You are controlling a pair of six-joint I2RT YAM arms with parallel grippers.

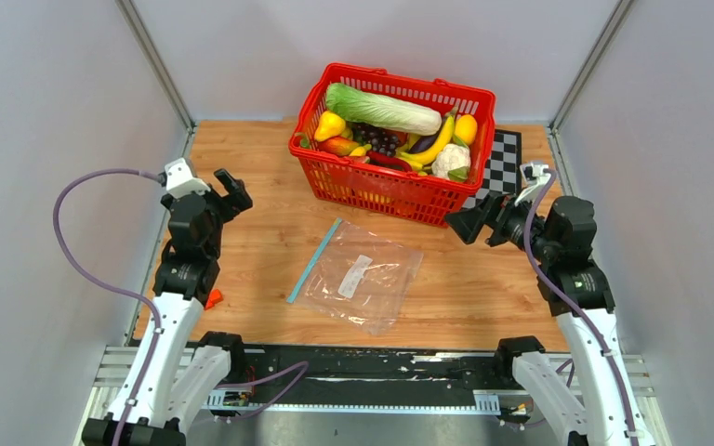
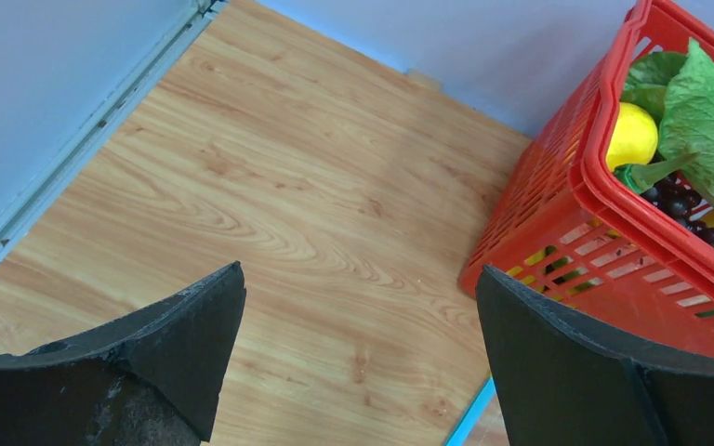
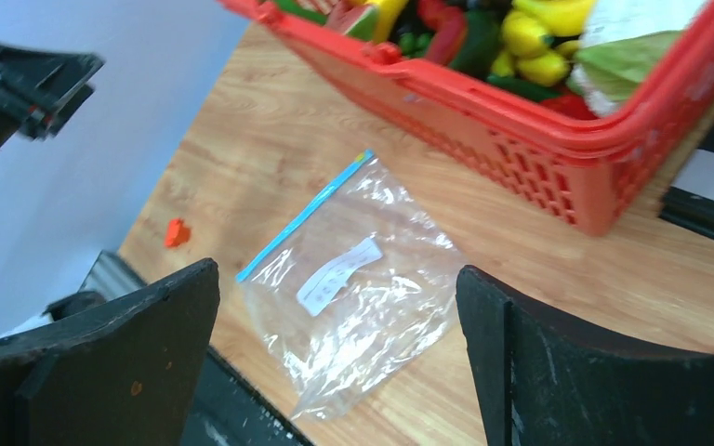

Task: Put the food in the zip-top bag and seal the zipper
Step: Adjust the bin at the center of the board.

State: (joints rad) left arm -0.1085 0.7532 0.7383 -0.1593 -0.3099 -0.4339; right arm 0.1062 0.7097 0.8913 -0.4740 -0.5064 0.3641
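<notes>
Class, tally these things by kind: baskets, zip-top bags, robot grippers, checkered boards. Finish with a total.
Red basket: 1
Zip-top bag: 1
Grippers: 2 (left gripper, right gripper)
Checkered board: 1
Total: 5

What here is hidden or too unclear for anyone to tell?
- Lower layer in the red basket: top view, buried under the cabbage and other food.
- Label print on the zip-top bag: too small from above, blurred in right wrist view.
- Zipper open or sealed: too thin everywhere; left wrist view cuts it at the bottom edge.
- Small orange piece: partly behind the left arm from above.
</notes>
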